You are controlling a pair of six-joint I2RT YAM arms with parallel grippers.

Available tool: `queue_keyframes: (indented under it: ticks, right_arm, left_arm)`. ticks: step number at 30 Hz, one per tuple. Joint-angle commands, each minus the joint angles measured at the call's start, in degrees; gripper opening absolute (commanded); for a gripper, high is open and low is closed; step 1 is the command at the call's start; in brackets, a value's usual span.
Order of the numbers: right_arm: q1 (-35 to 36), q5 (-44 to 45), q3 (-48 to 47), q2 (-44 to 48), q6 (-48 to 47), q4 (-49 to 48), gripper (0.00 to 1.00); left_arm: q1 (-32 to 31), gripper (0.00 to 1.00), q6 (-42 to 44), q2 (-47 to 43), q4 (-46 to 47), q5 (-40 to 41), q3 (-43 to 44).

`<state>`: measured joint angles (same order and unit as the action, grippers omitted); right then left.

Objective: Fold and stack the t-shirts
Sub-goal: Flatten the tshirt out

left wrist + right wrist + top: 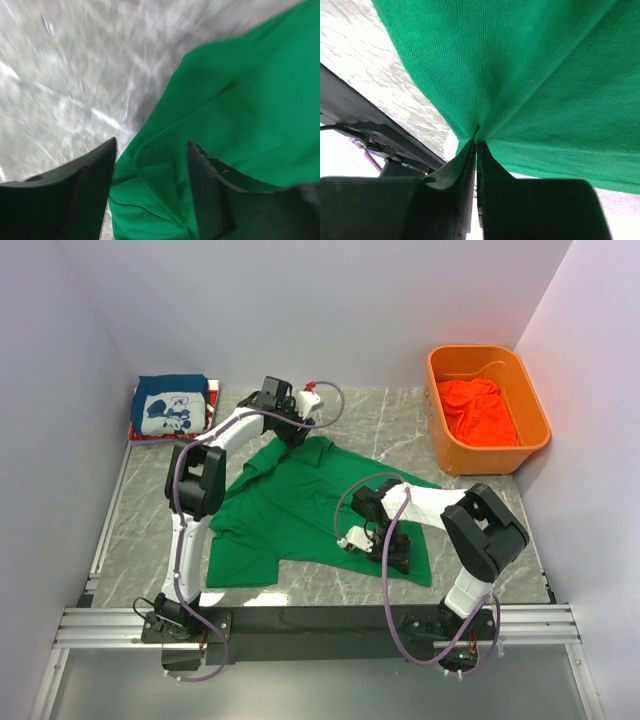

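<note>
Top view, table point(140, 510): grey marbled slab with the arm bases along its near edge.
Top view, green t-shirt point(300, 505): lies opened out across the middle of the table, collar toward the left edge, a sleeve toward the left edge, hem corner toward the near right.
Top view, dark blue t-shirt point(172, 405): folded in the far left corner, white cartoon print facing up.
Top view, red t-shirt point(141, 433): under the dark blue one, only its edges showing.
Top view, orange bin point(470, 458): stands in the far right corner.
Top view, orange-red t-shirt point(480, 410): crumpled inside the bin.
Top view, left gripper point(296, 428): at the collar end of the green t-shirt, on its far side.
Top view, right gripper point(398, 560): down on the near right part of the green t-shirt.
Left wrist view, fingers point(90, 190): spread well apart, nothing clamped; a folded edge of green cloth lies between them, bare table to the left, blurred.
Right wrist view, fingers point(452, 172): pressed together, pinching a small gather of green cloth from which creases fan out; the table's near edge shows at the left.
</note>
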<state>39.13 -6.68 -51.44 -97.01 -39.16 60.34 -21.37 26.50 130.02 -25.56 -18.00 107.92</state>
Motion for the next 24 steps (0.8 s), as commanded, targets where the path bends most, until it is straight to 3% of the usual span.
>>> queue_keyframes:
  ticks: [1, 5, 8, 10, 20, 24]
  right_arm:
    - [0.7, 0.5, -0.4, -0.5, 0.1, 2.2, 0.06]
    - [0.7, 1.2, 1.0, -0.2, -0.3, 2.5, 0.00]
    - [0.7, 1.9, 2.0, -0.2, -0.7, 2.7, 0.00]
    - [0.7, 2.1, 2.4, 0.2, -1.0, 2.9, 0.00]
    - [1.2, -0.2, 2.1, 2.2, -5.8, 8.3, 0.00]
    - [2.5, -3.8, 2.1, 3.7, -7.8, 11.8, 0.00]
  left_arm:
    - [0.6, 0.61, 1.7, 1.0, -0.9, 4.2, 1.8]
    - [1.8, 0.40, 1.9, 1.3, -2.8, 3.7, 2.2]
    - [3.7, 0.11, 0.9, 0.9, -3.6, 2.1, 3.0]
    - [5.5, 0.01, 0.4, 0.9, -4.0, 1.5, 3.7]
    - [13.5, 0.00, 0.0, 2.8, -3.7, 7.7, 5.4]
    - [15.1, 0.00, -0.1, 2.2, -2.4, 7.8, 1.6]
